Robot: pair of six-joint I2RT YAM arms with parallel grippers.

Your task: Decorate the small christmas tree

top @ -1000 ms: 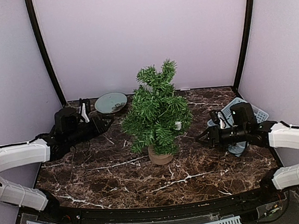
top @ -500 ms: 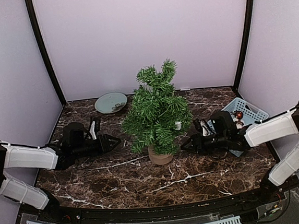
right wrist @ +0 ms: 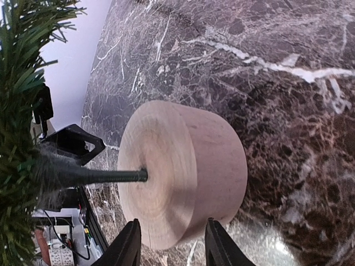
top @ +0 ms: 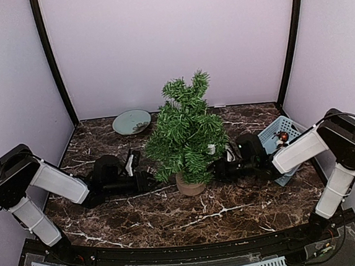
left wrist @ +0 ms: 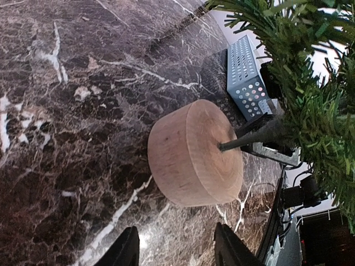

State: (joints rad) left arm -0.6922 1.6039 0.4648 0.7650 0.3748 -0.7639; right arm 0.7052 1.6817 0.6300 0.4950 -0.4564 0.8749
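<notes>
The small christmas tree [top: 186, 129] stands upright mid-table on its round wooden stump [top: 190, 185]. Both arms lie low on the table and point at the stump from opposite sides. My left gripper [top: 152, 180] is open just left of the stump, with a strip of bare table between them. In the left wrist view the stump [left wrist: 194, 152] lies just ahead of the left gripper [left wrist: 176, 250]. My right gripper [top: 217, 170] is open close to the stump's right side. In the right wrist view the stump [right wrist: 183, 172] fills the space just beyond the right gripper [right wrist: 173, 246]. Neither gripper holds anything.
A light blue perforated basket [top: 291, 127] with red ornaments [top: 282, 137] sits at the right edge, behind my right arm. A grey-blue dish [top: 132, 121] lies at the back left. A small white tag [top: 210, 148] hangs in the tree's lower right branches.
Both arms have swept inward and lower, from near the dish and the basket to either side of the tree's stump. The right jaws have narrowed a little.
</notes>
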